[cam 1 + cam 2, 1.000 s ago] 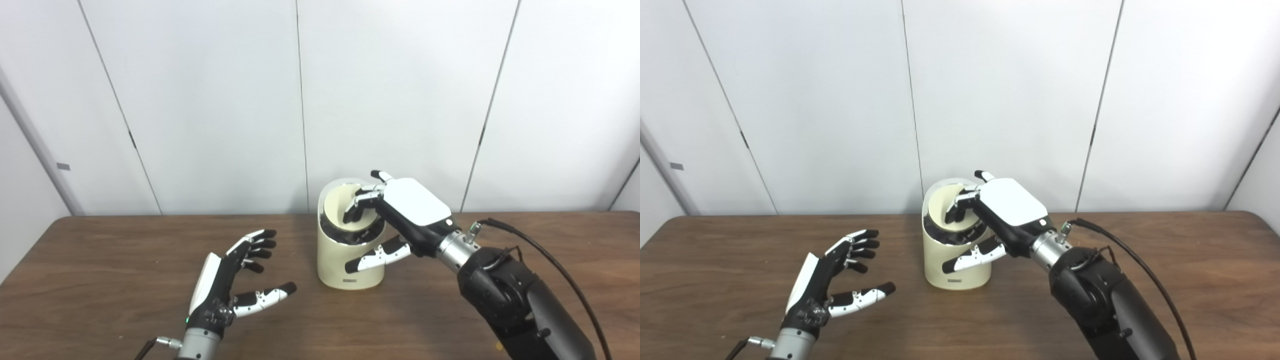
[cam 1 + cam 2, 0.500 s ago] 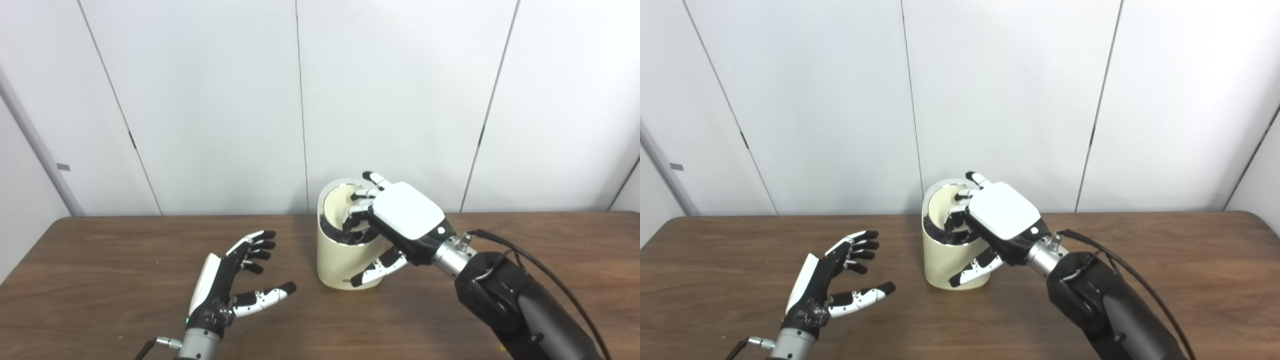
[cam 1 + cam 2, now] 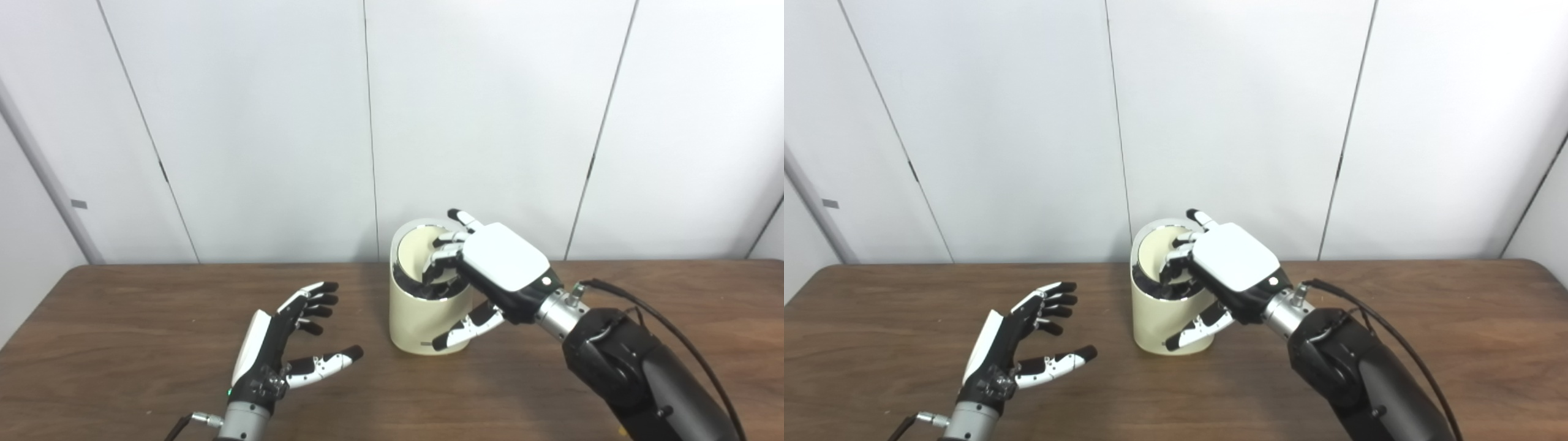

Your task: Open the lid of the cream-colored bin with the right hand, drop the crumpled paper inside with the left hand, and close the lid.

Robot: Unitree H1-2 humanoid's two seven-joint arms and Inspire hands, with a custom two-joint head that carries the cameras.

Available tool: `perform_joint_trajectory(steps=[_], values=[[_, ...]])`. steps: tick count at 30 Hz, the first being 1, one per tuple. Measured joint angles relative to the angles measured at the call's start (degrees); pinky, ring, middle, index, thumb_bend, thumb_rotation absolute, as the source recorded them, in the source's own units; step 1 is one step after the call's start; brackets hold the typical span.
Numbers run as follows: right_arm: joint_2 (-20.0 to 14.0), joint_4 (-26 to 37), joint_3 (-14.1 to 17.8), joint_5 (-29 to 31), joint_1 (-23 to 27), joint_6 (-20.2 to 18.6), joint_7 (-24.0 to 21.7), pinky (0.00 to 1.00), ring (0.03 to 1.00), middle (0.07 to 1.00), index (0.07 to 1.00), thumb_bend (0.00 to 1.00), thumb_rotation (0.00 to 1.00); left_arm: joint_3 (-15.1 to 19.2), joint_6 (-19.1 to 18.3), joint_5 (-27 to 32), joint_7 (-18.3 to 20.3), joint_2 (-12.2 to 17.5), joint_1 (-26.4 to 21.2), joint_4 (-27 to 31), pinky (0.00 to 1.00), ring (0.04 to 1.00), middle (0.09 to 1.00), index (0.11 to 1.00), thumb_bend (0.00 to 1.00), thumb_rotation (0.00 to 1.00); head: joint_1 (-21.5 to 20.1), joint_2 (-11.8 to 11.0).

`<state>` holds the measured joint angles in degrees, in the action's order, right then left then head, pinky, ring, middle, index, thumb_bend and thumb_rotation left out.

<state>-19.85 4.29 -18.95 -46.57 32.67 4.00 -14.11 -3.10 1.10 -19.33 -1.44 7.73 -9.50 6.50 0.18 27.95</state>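
On the brown wooden table (image 3: 122,343) our white-backed right hand (image 3: 490,269) curls onto the tilted lid (image 3: 416,248) of the cream-colored cylindrical bin (image 3: 422,318); we judge it light, smooth plastic, best pressed at its rim. Our left hand (image 3: 282,343) waits spread, empty; we see no paper

Scene is viewed from head height by two cameras set side by side, both tilted down and forward across the table (image 3: 122,343) toward the panelled wall (image 3: 245,122). Nearly the whole scene is shared: bin (image 3: 422,318) at centre, arms entering from the bottom edge at close range. In the right eye view everything is displaced leftward, the bin (image 3: 1151,324) included, and more of the table's right end is taken in.
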Motion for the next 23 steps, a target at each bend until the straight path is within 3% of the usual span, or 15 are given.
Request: perform_joint_trajectory(steps=[3, 6, 8, 14, 23], values=[[1.4, 1.8, 2.8, 3.7, -1.3, -4.7, -3.4, 0.89, 0.840, 0.756, 0.761, 0.68, 0.59, 0.0, 0.0, 0.1, 0.0, 0.0, 0.0, 0.1, 0.61, 0.724, 0.763, 0.810, 0.76, 0.15, 0.0, 0.0], [2.2, 1.8, 5.8, 5.8, -1.8, -7.3, -3.4, 0.85, 0.845, 0.813, 0.813, 0.68, 0.59, 0.1, -0.1, 0.2, 0.1, 0.1, 0.0, 0.1, 0.61, 0.725, 0.764, 0.809, 0.77, 0.15, 0.0, 0.1], [2.6, 2.3, 7.7, 7.3, -1.8, -8.7, -3.3, 0.74, 0.825, 0.839, 0.838, 0.68, 0.57, 0.1, -0.1, 0.3, 0.1, 0.1, 0.0, 0.2, 0.61, 0.725, 0.763, 0.808, 0.77, 0.16, -0.1, 0.1], [2.9, 2.6, 11.0, 10.6, -2.0, -8.3, 0.4, 0.66, 0.805, 0.859, 0.877, 0.70, 0.50, 0.1, -0.1, 0.6, 0.2, 0.2, 0.0, 0.3, 0.61, 0.722, 0.760, 0.805, 0.77, 0.16, -0.1, 0.2], [3.2, 1.7, 13.6, 17.0, -6.5, -8.0, 2.7, 0.77, 0.916, 0.918, 0.923, 0.73, 0.47, 0.2, -0.1, 1.3, 0.8, 0.4, 0.0, 1.3, 0.62, 0.725, 0.759, 0.804, 0.77, 0.15, -0.3, 0.3]])
